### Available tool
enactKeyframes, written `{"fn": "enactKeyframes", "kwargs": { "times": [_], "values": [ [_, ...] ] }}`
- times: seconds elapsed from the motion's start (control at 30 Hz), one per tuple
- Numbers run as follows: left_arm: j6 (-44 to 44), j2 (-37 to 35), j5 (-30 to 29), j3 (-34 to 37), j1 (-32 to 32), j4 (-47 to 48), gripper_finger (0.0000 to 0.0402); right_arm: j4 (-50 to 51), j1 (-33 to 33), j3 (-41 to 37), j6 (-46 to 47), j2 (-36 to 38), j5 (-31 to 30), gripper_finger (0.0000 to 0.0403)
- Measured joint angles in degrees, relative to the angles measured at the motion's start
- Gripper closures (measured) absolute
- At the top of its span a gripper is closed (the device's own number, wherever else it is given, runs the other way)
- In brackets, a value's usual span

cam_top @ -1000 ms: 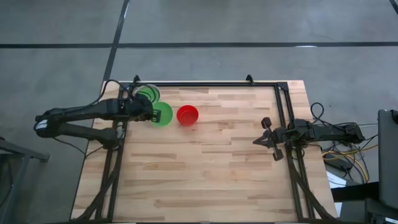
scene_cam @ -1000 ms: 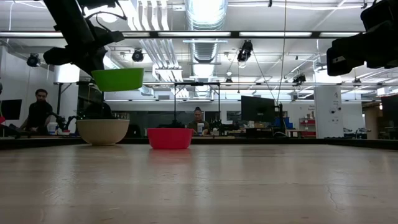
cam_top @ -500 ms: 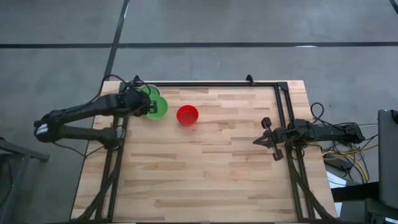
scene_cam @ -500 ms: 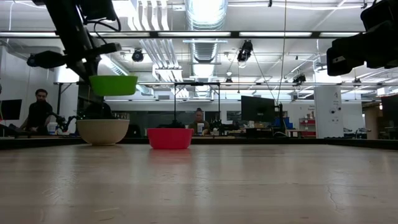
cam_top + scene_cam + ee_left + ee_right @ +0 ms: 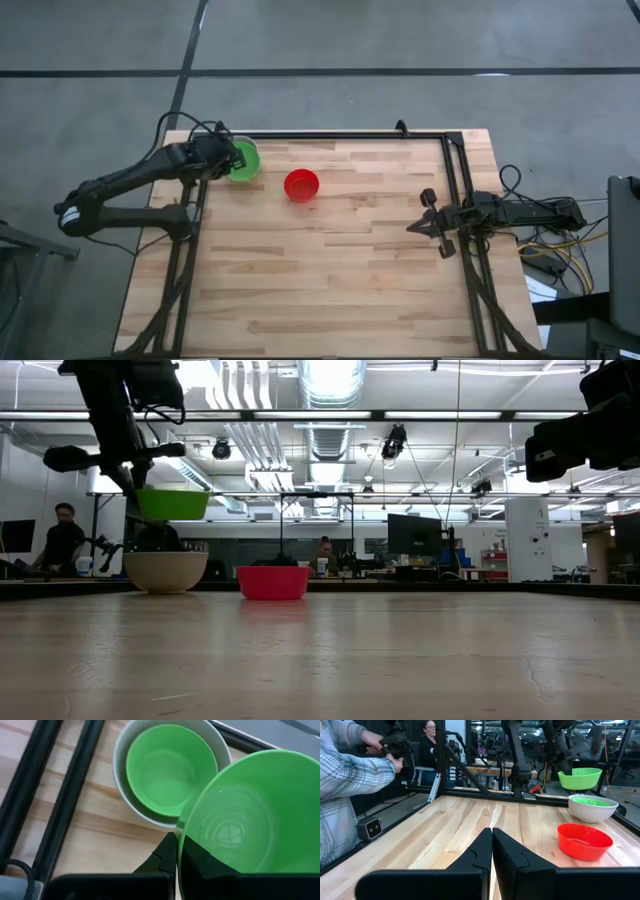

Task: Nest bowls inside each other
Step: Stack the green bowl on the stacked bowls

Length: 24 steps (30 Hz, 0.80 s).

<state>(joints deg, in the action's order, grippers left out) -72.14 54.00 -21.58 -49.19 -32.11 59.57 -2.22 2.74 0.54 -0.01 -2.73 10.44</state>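
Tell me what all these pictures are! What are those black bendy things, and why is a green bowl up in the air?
The black bendy things are two robot arms at a wooden table. One picture looks straight down from above, one looks along the tabletop, and two come from little cameras on the arms' wrists. The left gripper has its jaws pinched shut on the rim of a green bowl and holds it in the air, over a grey-white bowl that already has another green bowl sitting inside. A red bowl waits on the table nearby. The right gripper rests at the table's right edge, jaws shut, holding nothing. The people you see are in the room around the table.
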Motion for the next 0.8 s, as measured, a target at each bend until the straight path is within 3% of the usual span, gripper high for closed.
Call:
{"fn": "enactKeyframes", "kwargs": {
  "times": [0.43,0.8],
  "values": [
    [2.0,1.0,4.2,0.0,-10.6,0.0,0.0394,0.0,0.0,0.0,0.0,0.0,0.0,0.0394],
    [6.6,1.8,5.3,0.0,-14.7,-2.8,0.0394,0.0,0.0,0.0,0.0,0.0,0.0,0.0394]
  ]
}}
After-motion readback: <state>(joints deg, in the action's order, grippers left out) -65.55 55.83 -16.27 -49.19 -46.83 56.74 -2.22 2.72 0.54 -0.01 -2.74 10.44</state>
